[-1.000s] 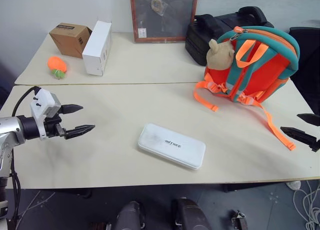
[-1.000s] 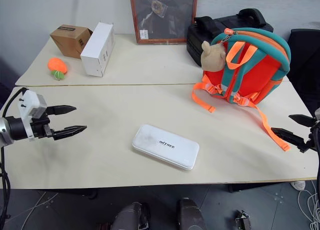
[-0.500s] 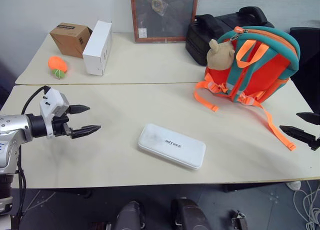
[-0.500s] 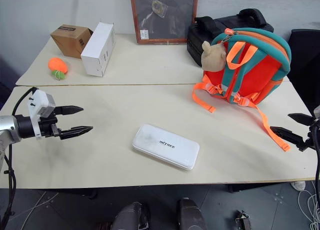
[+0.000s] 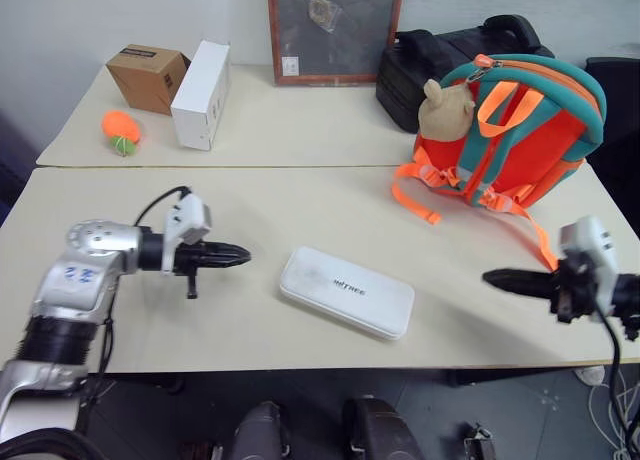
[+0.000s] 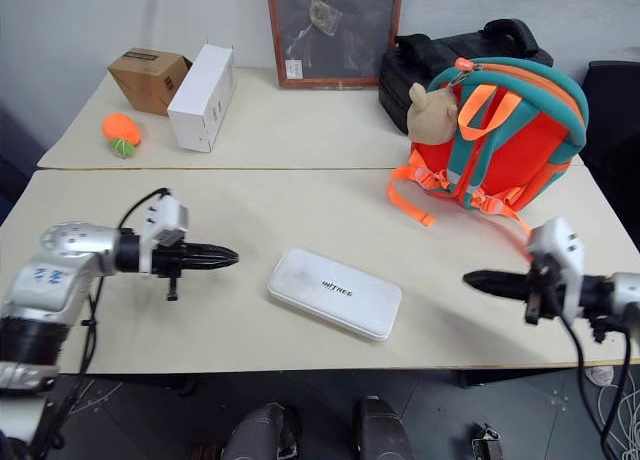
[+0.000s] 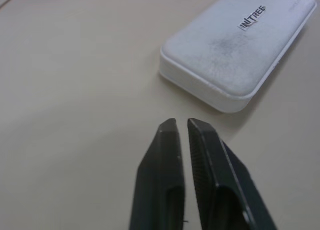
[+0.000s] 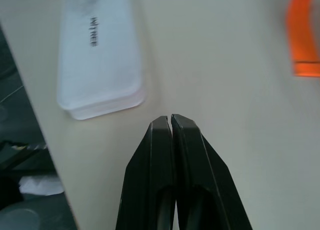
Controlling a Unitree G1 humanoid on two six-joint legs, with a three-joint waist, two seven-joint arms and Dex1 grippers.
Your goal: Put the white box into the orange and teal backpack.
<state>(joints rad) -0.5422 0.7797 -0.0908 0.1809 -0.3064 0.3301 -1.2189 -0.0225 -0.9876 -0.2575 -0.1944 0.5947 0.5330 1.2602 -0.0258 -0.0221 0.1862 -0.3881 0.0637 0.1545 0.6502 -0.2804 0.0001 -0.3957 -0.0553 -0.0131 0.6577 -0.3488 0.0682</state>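
Observation:
The white box [image 5: 346, 291] lies flat on the near table, dark lettering on its lid, also seen close up [image 7: 237, 47] [image 8: 98, 52]. My left gripper [image 5: 240, 256] is shut and empty, its tips a short way left of the box's left end. My right gripper [image 5: 492, 277] is shut and empty too, pointing at the box's right end with a gap between. The orange and teal backpack [image 5: 520, 130] stands upright at the far right, a tan plush bear [image 5: 444, 110] hanging on it and orange straps [image 5: 420, 202] trailing onto the table.
A black hard case [image 5: 440, 55] sits behind the backpack. On the rear table stand a white carton [image 5: 200, 81], a brown cardboard box [image 5: 147, 76], an orange ball-like toy [image 5: 120, 132] and a framed board [image 5: 334, 28]. The table's front edge [image 5: 300, 362] runs just below the white box.
Both grippers have shut from open and swung inward toward the white box, the left from the left edge, the right from the far right. The box and backpack have not moved.

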